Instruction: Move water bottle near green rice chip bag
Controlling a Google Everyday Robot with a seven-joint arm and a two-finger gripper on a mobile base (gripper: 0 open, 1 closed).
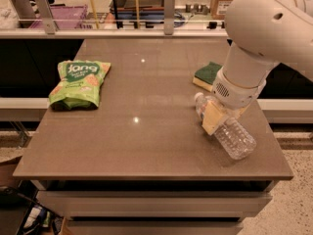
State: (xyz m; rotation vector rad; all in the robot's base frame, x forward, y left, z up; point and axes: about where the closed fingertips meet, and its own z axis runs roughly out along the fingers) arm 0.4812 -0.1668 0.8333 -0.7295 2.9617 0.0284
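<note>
Brown-grey surface (146, 151), front edge nearest, with pale drawer fronts (146, 199) under it and speckled floor (293, 204) at lower right. Bottle (234, 138) lies on its side near the front right corner, base toward that corner and cap end pointing back-left, diagonal to the edges. Tool (215, 117) is down on the bottle's upper half, just below the neck; its tan part sits across the clear plastic. Contact looks likely, but can't tell whether the tool is clamped on the bottle or how far open it is. The bulky white arm (264, 33) comes in from upper right and hides the rest of the tool. Mid-depth at the left edge: green bag (77, 83) lying flat, well apart from the bottle, most of the surface width between them. Farther back on the right, a green-and-yellow sponge (206, 75), partly behind the arm, near the bottle's cap end. Beyond the far edge: a rail with metal posts (169, 6), then a purple bin (54, 21) and other clutter too blurred to name.
</note>
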